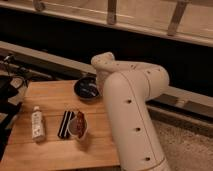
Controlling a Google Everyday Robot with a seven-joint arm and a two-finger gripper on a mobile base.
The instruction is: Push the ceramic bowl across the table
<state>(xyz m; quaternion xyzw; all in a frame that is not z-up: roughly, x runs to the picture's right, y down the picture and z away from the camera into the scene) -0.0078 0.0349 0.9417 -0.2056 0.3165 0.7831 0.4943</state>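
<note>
1. The gripper (98,80) is reaching down at the far edge of the table (50,150), at about 12 o'clock on the tabletop; it is mostly hiding behind the arm's own casing, so whether the jaws are apart or together cannot be told.
2. The ceramic bowl (86,90) is sitting just at 9 o'clock of the gripper, right against the arm, close to the table's far edge; contact between them is probably there, though the view is too dim to be sure.
3. The white arm (131,115) is bending over from 3 o'clock, its thick link covering the right side of the table.
4. Toward 6 o'clock from the bowl, a small white cup (78,129) with reddish contents is standing, with a dark striped packet (65,124) lying just beside it at 9 o'clock.
5. Farther out at 9 o'clock, a pale bottle (36,122) is lying on the planks, well apart from the bowl.
</note>
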